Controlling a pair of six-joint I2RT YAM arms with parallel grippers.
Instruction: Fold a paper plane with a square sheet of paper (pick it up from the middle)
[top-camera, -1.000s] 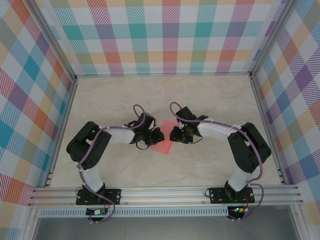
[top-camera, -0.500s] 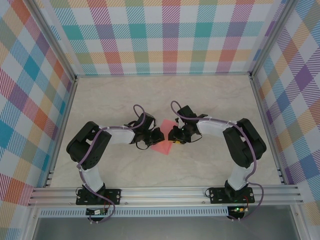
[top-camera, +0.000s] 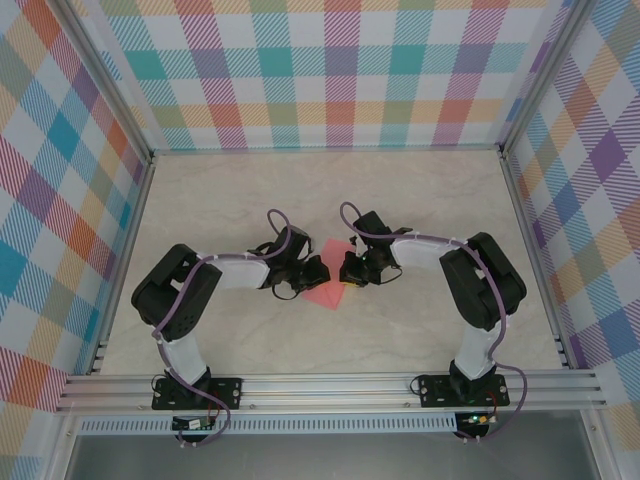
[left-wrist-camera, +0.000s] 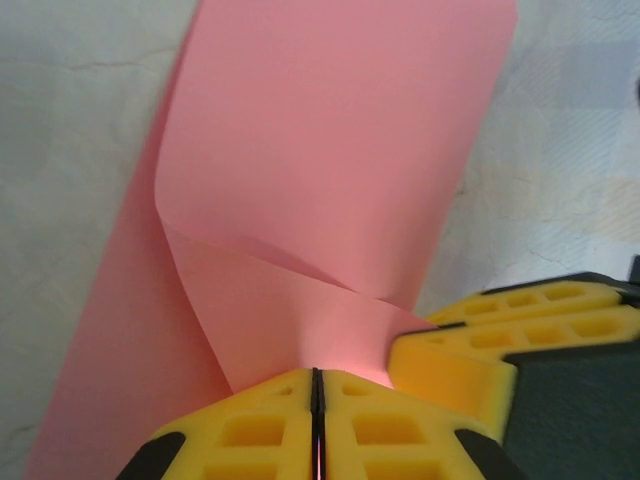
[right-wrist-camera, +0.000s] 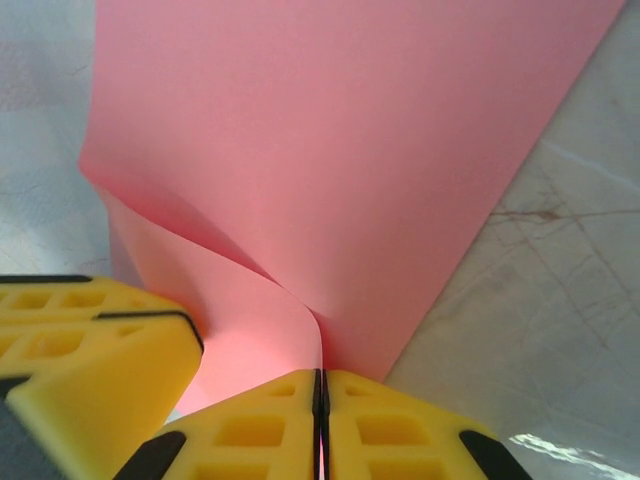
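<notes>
The square sheet of paper (top-camera: 328, 291), salmon-pink and plain, lies at the middle of the table, partly under the two grippers. In the left wrist view the sheet (left-wrist-camera: 330, 150) rises in a curled fold into my left gripper (left-wrist-camera: 317, 372), which is shut on it. One of the right gripper's yellow fingers (left-wrist-camera: 500, 345) sits close at the right. In the right wrist view the sheet (right-wrist-camera: 350, 140) bends up into my right gripper (right-wrist-camera: 320, 375), also shut on it. From above, the left gripper (top-camera: 320, 270) and right gripper (top-camera: 346, 272) face each other, almost touching.
The pale marble-pattern tabletop (top-camera: 330, 190) is ringed by checked walls (top-camera: 330, 70) and aluminium posts. A metal rail (top-camera: 330, 385) with both arm bases runs along the near edge. Purple cables loop over both forearms.
My right gripper has shut on the raised fold of the sheet. The right arm's elbow has swung a little leftward. The left gripper stayed shut and still.
</notes>
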